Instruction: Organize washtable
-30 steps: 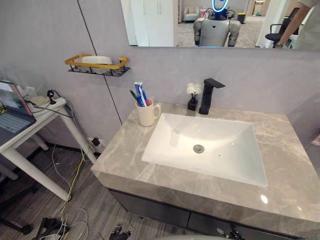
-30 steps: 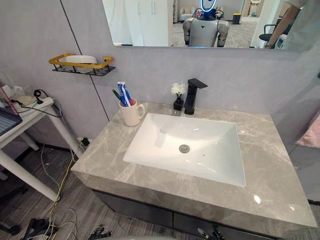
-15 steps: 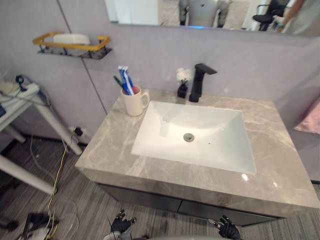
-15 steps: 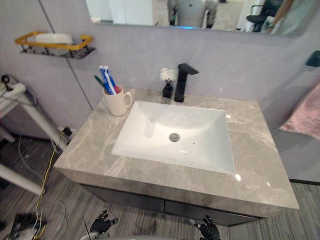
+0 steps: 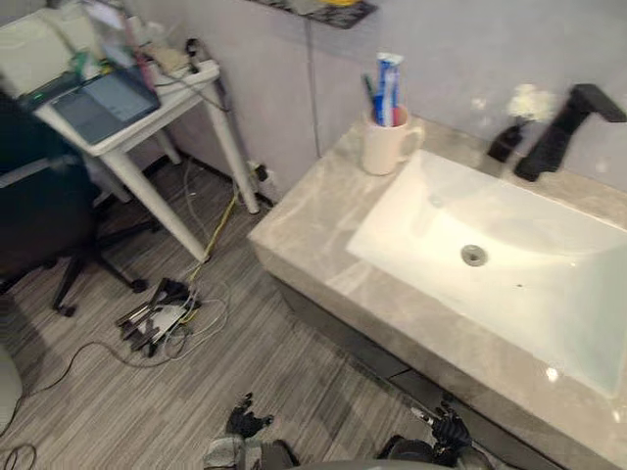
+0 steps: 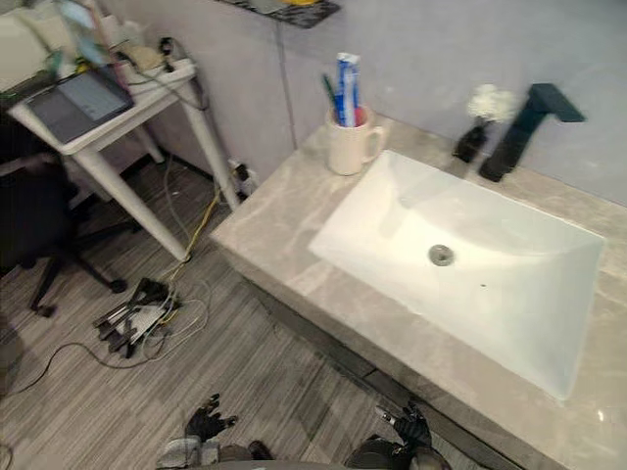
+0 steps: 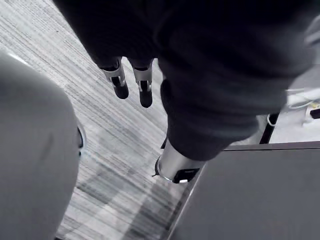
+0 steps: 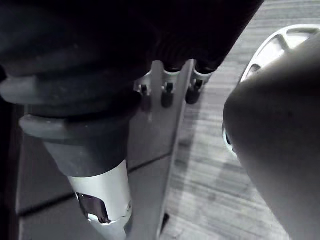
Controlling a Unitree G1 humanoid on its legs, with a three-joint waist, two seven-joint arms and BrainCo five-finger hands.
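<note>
Below, grey marble washtable (image 5: 313, 245) (cables (image 5: 162, 318) litter floor (image 5: 147, 411)).

Nothing readable here tbh, the toothpaste tube (image 5: 388, 83) in the mug (image 5: 385, 147) has some print and so does the laptop (image 5: 101, 104) screen, but it's all too small to make out.

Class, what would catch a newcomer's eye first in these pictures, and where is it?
The white sink basin set in the grey marble counter stands out first. A cream mug holding a toothpaste tube stands at its far left corner, with a black faucet behind it.
</note>
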